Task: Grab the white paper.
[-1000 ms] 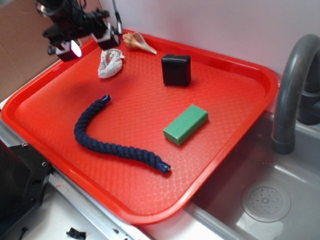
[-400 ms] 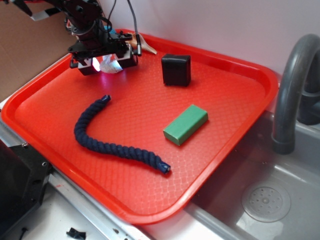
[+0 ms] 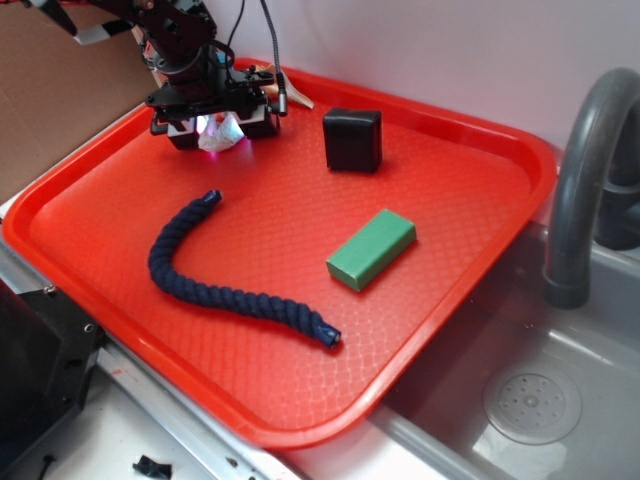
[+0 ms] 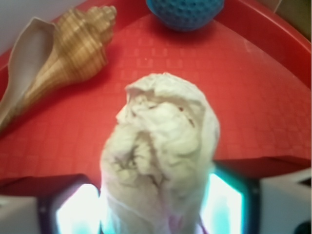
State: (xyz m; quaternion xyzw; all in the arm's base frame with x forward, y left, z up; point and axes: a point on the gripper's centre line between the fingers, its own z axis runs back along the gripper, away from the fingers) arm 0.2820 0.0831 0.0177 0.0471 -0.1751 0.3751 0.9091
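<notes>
At the far left corner of the red tray (image 3: 470,260), my gripper (image 3: 216,124) straddles the white paper (image 4: 161,161), fingers (image 4: 75,212) set on either side though contact is unclear, the wad's long axis running away toward the teal ball.

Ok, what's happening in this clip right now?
A robot arm's gripper is down at the far left corner of the red plastic tray, straddling the crumpled off-white paper wad. The wrist view shows the wad sitting between the fingers, not lifted. A tan spiral seashell and a teal ball lie just beyond it. Whether the jaws have closed is unclear.
</notes>
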